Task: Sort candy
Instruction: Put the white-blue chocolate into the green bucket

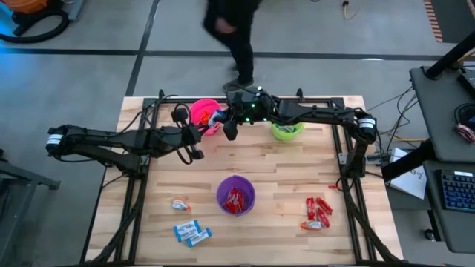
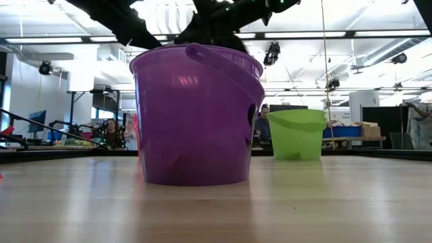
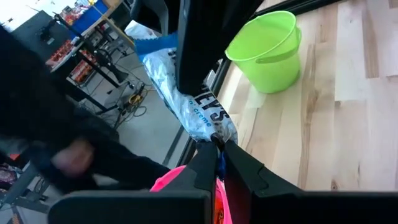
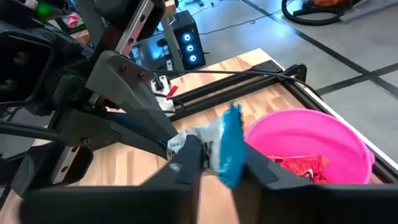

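On the left of the light wooden bench (image 1: 297, 170), the left gripper (image 1: 213, 122) reaches toward the back, just beside the pink plastic cup (image 1: 202, 112). Its fingers (image 3: 208, 163) are clamped on one end of a blue-and-white wrapped candy (image 3: 202, 109), which stretches away from them above the pink cup's rim. Meeting it from the other side, the right gripper (image 1: 230, 127) hangs between the pink cup and the lime-green plastic cup (image 1: 287, 131); its fingers (image 4: 186, 158) are closed on the other end of the same candy, so both arms appear to hold the one piece at once. This looks like a hand-over, or a drop into the pink cup, in mid-course; which arm is giving cannot be told.

Inside the pink cup lie red wrapped candies (image 4: 301, 165). Toward the front, at the left, more blue-and-white candies (image 1: 191, 232) lie loose on the bench, with a single piece (image 1: 179, 205) near them. In the middle stands the purple plastic cup (image 1: 236, 195), red wrappers showing inside. Right of it sits a loose cluster of red candies (image 1: 318, 213).

The next move calls for one gripper to let go cleanly while the other keeps its grip, then for carrying the piece over the cup chosen for its colour. Much sorting remains.

A person (image 1: 234, 33) stands on the floor beyond the bench.
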You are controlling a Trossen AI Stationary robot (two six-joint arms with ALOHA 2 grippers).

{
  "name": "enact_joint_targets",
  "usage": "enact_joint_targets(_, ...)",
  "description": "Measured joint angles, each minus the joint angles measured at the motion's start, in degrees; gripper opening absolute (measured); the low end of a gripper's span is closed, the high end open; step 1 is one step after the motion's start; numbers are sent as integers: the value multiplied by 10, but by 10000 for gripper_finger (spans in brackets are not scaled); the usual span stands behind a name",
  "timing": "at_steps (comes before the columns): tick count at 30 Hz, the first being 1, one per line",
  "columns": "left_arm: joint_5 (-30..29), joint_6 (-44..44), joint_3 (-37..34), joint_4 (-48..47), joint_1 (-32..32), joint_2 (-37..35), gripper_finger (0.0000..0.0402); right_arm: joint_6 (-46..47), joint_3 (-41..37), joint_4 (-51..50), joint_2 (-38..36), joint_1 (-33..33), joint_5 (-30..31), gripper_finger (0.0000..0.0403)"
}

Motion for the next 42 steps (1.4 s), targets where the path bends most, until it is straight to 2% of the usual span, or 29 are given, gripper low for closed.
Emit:
enact_joint_targets(2, 1, -2, 0, 0, 0, 0, 2, -5, 0, 0, 0, 0, 0, 29)
enact_joint_targets(8, 1, -16, 0, -3, 0, -1, 40, -3, 0, -10, -6, -1, 0, 29)
enact_joint_targets(11, 3, -84, 0, -40, 0, -6, 69, -6, 1, -52, -14, -7, 2, 29)
enact_joint_targets(13, 21, -136, -1, -75, 4, -10, 86, 0, 9, -123, -21, -18, 8, 29)
enact_joint_targets(15, 36, -195, -1, -108, 9, -11, 96, 10, 24, -213, -23, -31, 42, 29)
enact_joint_targets(19, 50, -277, -1, -167, 9, -12, 103, 31, 61, -443, -23, -57, 177, 29)
enact_joint_targets(22, 67, -313, -1, -188, 9, -12, 104, 101, 79, -597, -24, -81, 265, 29)
enact_joint_targets(26, 88, -341, -1, -195, 9, -12, 104, 186, 73, -726, -24, -122, 263, 29)
enact_joint_targets(32, 90, -357, -1, -197, 9, -12, 97, 198, 41, -727, -23, -131, 260, 29)
enact_joint_targets(35, 91, -418, -1, -212, 12, -15, 91, 198, 29, -715, -23, -132, 261, 35)
enact_joint_targets(38, 97, -513, -1, -228, 20, -33, 80, 199, 18, -711, -23, -132, 260, 56)
enact_joint_targets(42, 106, -542, -1, -230, 19, -68, 69, 195, 12, -706, -23, -132, 260, 93)
